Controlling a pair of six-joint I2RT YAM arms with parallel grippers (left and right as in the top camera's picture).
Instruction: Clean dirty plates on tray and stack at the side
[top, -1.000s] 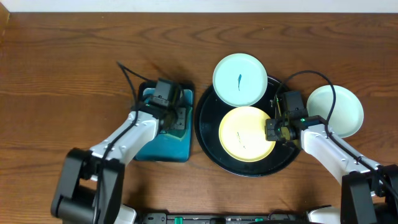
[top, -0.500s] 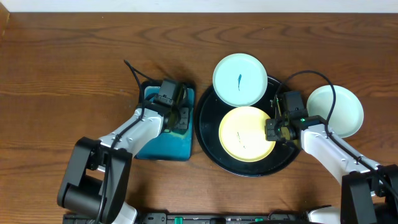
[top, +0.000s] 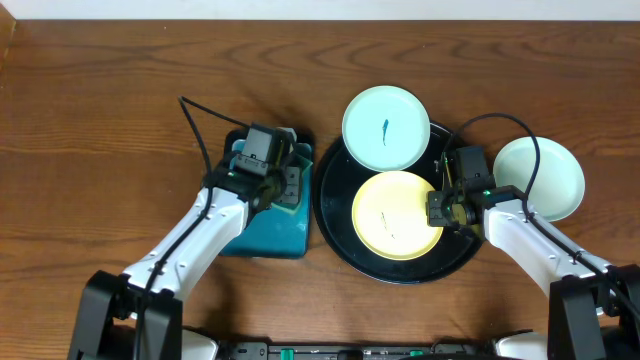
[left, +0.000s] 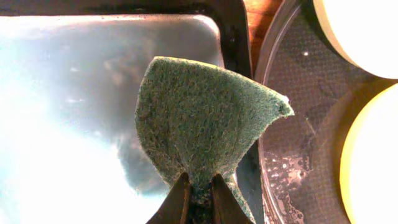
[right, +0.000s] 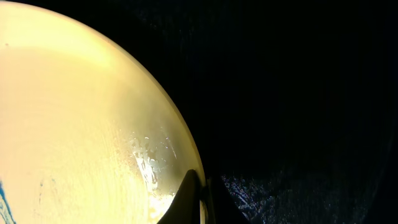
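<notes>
Hanging over the teal tray on the left, the left gripper has its jaws pinched shut on a corner of a green sponge. Just right of that is the black tray. The yellow plate lies in the middle of it, with faint blue marks on it. A mint plate with a blue smear overlaps the far rim. The right gripper is clamped on the yellow plate's right edge. A second mint plate sits on the table, right of the black tray.
</notes>
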